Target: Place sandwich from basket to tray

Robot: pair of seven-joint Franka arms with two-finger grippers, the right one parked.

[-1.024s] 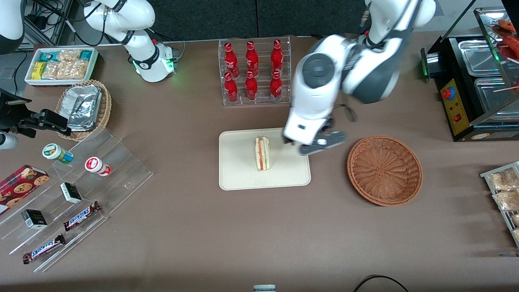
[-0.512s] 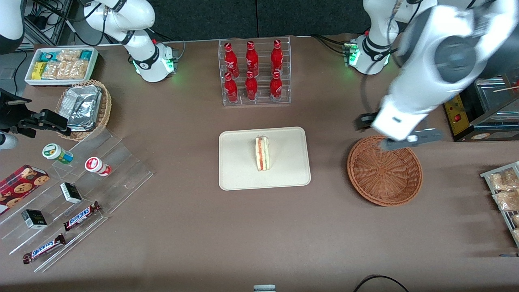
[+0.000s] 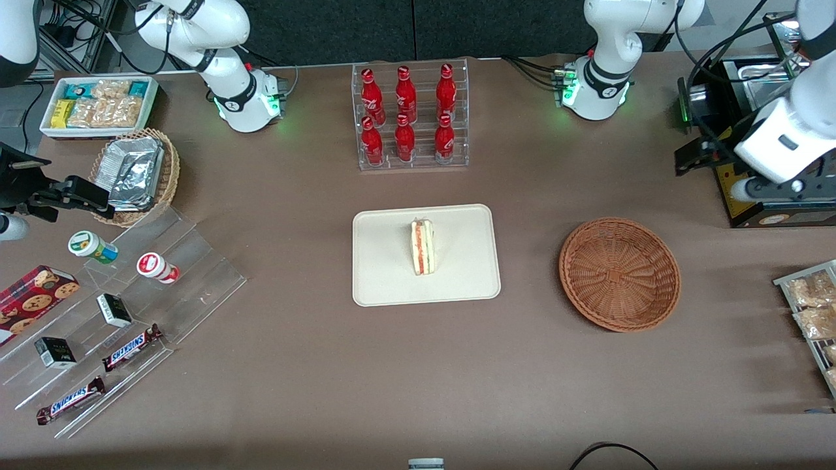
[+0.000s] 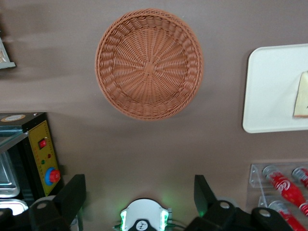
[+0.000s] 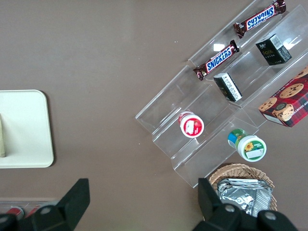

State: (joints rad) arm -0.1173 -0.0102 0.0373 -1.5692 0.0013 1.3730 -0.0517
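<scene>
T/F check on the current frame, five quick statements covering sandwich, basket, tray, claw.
1. The sandwich lies on the tray. True.
2. The basket holds a foil packet. False: it holds nothing.
3. The claw is shut on the sandwich. False: it is open, holding nothing, up near the black appliance at the working arm's end of the table.
4. The basket sits on the tray. False: it sits beside the tray, apart from it.
5. The red bottles are farther from the front camera than the tray. True.
</scene>
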